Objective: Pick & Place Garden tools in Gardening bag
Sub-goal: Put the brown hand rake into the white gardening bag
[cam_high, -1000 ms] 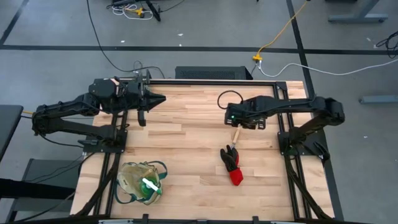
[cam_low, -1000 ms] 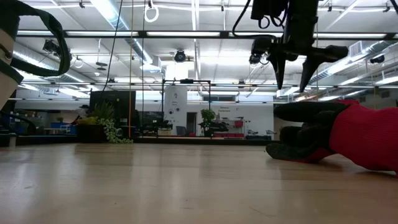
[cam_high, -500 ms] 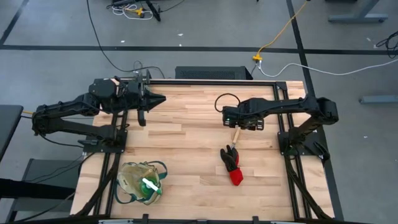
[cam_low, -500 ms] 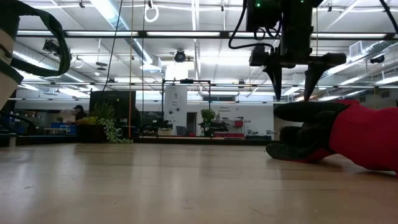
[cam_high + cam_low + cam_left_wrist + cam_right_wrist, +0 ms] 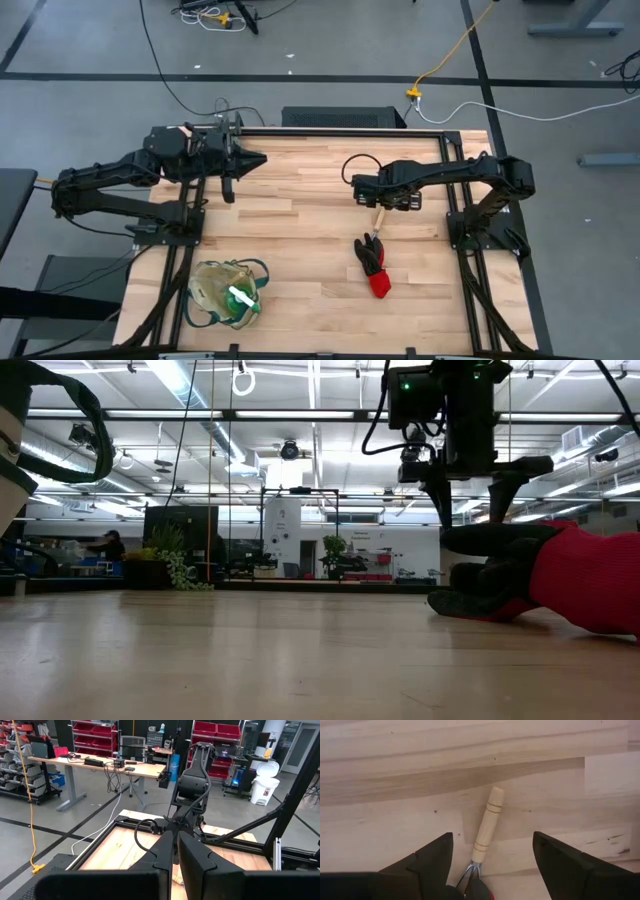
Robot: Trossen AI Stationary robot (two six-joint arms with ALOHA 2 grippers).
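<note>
Right wrist view shows my right claw [image 5: 492, 852] spread wide above the wooden-handled tool [image 5: 487, 825] lying flat on the counter [image 5: 380, 780] beside the glove bundle [image 5: 374, 265]; off-centre fingers might roll the round handle away, I judge.

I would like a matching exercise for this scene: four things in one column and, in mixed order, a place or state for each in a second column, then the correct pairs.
Things
1. left end effector
2. right end effector
3. round beige fabric gardening bag with dark green trim
4. black-and-red glove bundle

Places or states
A. open above the slim light wooden tool handle
B. lying on the wooden table, right of centre
D. shut, at the table's far left part
C. at the table's near left corner

Pairs: 1-D, 2-A, 3-C, 4-B
</note>
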